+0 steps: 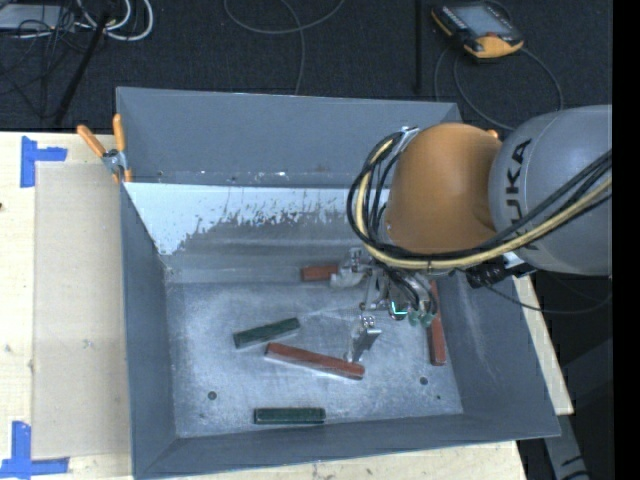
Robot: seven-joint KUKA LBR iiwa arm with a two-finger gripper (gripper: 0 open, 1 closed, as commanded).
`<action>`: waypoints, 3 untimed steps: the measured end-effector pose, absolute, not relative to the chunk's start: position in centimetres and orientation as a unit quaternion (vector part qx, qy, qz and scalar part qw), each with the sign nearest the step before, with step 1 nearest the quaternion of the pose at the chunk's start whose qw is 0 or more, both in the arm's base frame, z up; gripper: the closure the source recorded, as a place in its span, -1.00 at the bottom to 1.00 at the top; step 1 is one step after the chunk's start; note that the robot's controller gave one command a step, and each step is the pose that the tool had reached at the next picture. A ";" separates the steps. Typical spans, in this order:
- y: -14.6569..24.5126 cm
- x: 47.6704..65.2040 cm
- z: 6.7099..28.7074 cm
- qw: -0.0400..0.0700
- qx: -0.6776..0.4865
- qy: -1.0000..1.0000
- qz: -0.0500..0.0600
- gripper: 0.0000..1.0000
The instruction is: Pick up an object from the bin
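While the gripper (363,344) hung low over the floor of the grey metal bin (150,268), the nearest thing to it was a long, flat reddish-brown bar (313,361), lying in the middle of the bin. The bar's long axis ran nearly level across the view, its left end slightly farther back than its right. The gripper's tip stood just above that right end, so most of the bar stretched away to its left. Whether the gripper was spread or pressed together could not be told, and nothing was seen held in it. A grasp would likely call for a small shift left along the bar and a closing across its narrow width. A dark green flat bar (266,333) lay just beyond it to the left. A second reddish-brown bar (437,340) lay lengthwise well apart on the right.
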State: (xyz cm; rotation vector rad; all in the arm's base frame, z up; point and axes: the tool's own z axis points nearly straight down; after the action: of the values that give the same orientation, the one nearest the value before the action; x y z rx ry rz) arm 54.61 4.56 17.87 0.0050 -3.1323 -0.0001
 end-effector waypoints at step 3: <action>6.1 49.5 7.4 -0.001 0.052 -0.999 0.000 1.00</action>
State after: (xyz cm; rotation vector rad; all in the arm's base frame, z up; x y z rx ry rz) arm 49.54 6.10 7.39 0.1627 -3.1401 -0.0016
